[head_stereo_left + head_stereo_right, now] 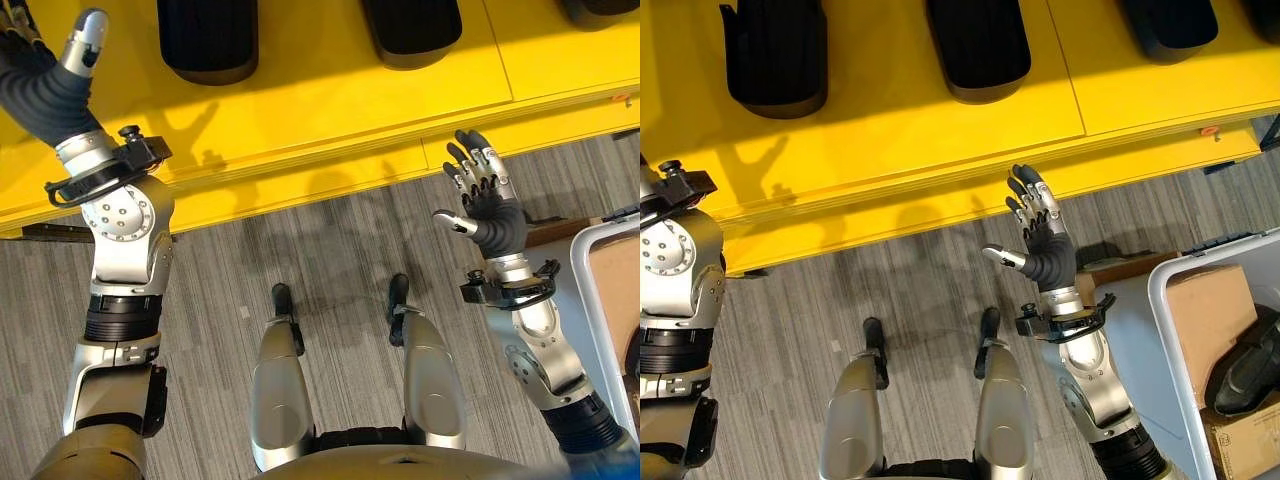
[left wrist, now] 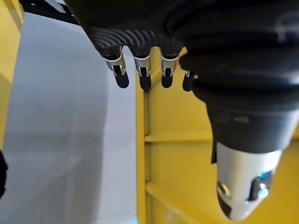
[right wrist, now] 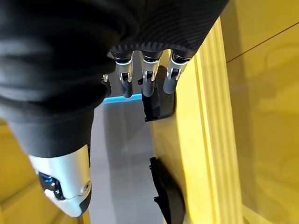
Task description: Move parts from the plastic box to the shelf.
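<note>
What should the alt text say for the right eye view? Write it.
The right hand hangs open and empty at the edge of a yellow shelf that holds black parts. A white plastic box at lower right holds a cardboard box and another black part.

A yellow shelf (image 1: 940,140) carries black parts (image 1: 977,45) in a row above grey floor (image 1: 920,290).

No readable text, labels or numbers on anything in view
</note>
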You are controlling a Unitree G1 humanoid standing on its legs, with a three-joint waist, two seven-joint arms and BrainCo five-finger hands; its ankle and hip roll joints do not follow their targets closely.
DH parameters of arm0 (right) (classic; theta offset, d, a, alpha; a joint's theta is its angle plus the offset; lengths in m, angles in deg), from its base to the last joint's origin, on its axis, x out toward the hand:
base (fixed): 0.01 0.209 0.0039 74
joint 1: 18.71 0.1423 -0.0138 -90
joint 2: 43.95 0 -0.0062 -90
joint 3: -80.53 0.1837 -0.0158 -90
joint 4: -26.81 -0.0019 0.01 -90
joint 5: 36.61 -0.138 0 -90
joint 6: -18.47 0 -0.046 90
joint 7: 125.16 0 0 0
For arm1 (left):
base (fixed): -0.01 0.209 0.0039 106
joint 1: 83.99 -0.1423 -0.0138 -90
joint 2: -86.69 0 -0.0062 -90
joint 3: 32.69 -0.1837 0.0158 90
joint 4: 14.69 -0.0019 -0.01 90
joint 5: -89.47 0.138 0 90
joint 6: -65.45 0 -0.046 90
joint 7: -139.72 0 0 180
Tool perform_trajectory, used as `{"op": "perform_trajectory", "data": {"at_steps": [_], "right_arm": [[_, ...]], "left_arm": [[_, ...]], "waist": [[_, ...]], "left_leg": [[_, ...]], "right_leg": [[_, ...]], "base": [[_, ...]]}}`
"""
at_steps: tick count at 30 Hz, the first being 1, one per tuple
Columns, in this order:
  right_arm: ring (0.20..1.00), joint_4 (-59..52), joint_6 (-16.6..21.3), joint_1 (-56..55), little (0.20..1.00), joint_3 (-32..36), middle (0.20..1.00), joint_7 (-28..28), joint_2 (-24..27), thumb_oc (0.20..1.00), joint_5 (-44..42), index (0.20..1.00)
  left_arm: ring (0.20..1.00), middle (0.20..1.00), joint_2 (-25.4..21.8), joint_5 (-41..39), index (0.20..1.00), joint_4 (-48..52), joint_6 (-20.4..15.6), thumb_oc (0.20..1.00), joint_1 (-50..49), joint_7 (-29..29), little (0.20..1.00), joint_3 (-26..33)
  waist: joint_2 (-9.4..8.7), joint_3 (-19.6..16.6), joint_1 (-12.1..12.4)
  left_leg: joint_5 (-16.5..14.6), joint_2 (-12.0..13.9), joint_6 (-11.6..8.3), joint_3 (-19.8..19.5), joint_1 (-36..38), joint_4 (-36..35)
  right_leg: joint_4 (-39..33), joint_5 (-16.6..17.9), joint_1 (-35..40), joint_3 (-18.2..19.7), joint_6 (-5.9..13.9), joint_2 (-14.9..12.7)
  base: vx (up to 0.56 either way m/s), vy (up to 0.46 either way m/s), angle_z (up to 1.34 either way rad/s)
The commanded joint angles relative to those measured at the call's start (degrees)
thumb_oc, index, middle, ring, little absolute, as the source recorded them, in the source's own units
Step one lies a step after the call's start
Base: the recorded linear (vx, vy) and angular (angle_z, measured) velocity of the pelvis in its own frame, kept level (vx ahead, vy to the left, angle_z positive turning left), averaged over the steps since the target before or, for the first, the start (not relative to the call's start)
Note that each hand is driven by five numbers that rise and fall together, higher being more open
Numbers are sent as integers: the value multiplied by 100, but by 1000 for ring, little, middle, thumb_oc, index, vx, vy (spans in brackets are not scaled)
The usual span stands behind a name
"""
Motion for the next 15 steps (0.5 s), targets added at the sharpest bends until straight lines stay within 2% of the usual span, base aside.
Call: {"op": "perform_trajectory", "data": {"at_steps": [1,15], "right_arm": [[1000,-117,202,-94,1000,-41,1000,100,-36,1000,-133,1000],[1000,27,102,-130,1000,-213,1000,241,8,1000,-240,1000]], "left_arm": [[1000,1000,-352,-102,1000,-489,-93,1000,178,22,1000,-339],[1000,1000,-654,-382,1000,-1808,181,1000,809,88,1000,-731]], "waist": [[-126,-617,-51],[-136,-736,-102]], "left_leg": [[22,82,-2,-238,-171,180],[-97,65,-34,-281,-22,375]], "right_leg": [[119,-244,364,27,310,-305],[226,-315,577,50,315,-347]], "base": [[-5,24,-4],[-4,7,0]]}}
